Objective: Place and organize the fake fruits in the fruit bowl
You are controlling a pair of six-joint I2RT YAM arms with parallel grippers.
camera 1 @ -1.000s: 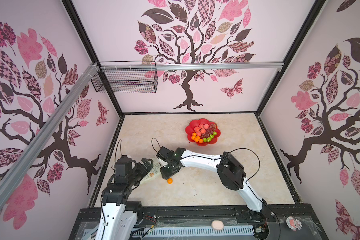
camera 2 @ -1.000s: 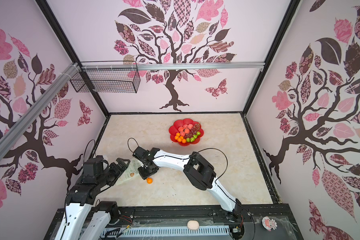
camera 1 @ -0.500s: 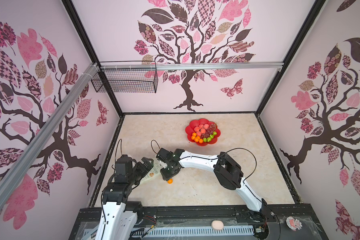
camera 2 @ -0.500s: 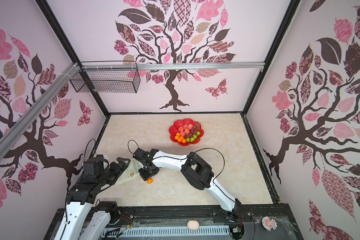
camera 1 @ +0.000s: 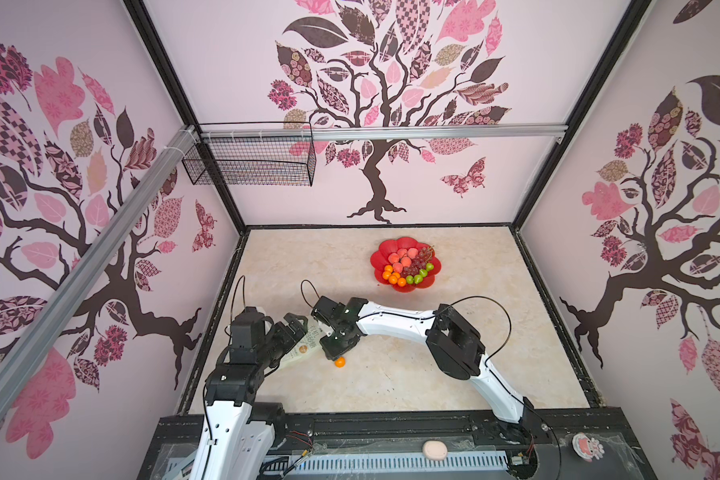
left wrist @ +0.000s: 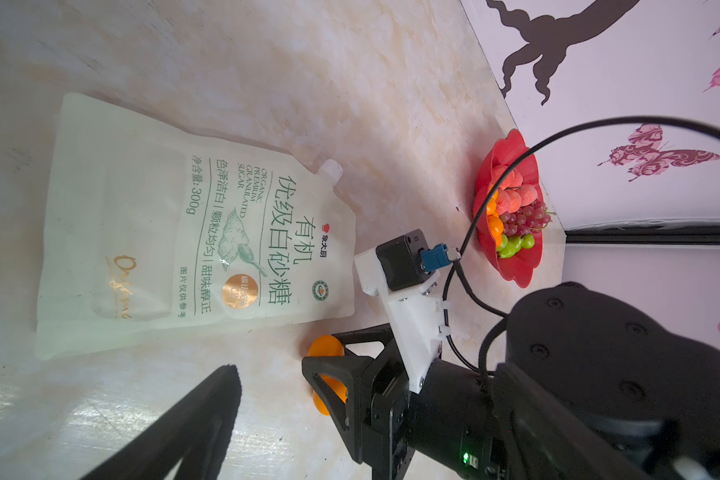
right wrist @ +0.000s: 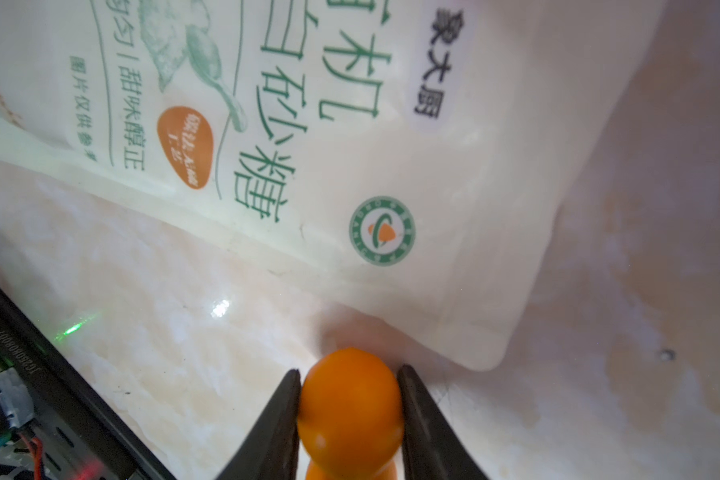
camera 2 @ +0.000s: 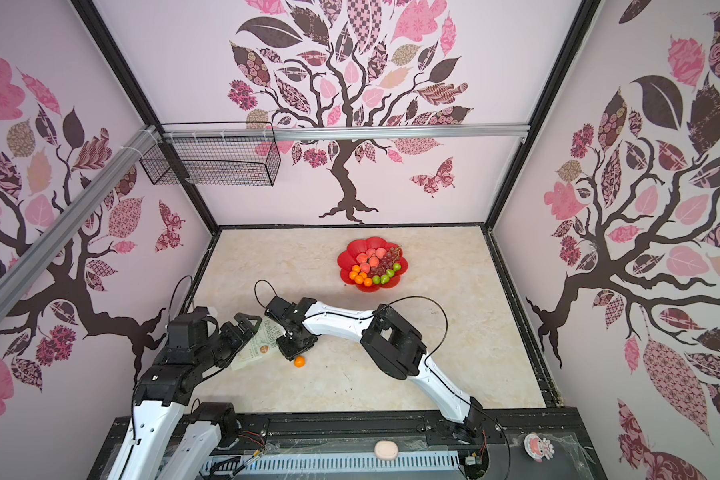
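The robot's right hand [right wrist: 348,374] pinched one of two oranges lying together on the marble-patterned worktop [camera 1: 391,382]. Its two black fingers [right wrist: 281,419] pressed against opposite sides of the fruit, in what appeared to be the pick-up of one of the last two pieces outside the dish. The orange sat just beside one corner of a flat white sugar pouch [left wrist: 175,232]. That probably explained the low reach across the middle of the cell, since the fingers had to straddle the ball without catching the pouch's edge. Whether the fruit had left the surface could not be told.

The left hand [camera 1: 297,328] hung over the pouch's opposite end, holding nothing that could be seen. Only one of its fingers showed in its wrist view, but the hand was wide open.

Well apart, near the back wall, the red flower-shaped fruit bowl [camera 1: 381,254] held fruit grouped by kind. There were peaches [camera 1: 406,254] at the back, a grape bunch [camera 1: 421,257] beside them, oranges [camera 1: 393,275] along the front left and green pears [camera 1: 418,276] at the front right. The orange group looked the likely home for the newcomer. A black wire basket [camera 1: 250,164] on the rail showed nothing inside.
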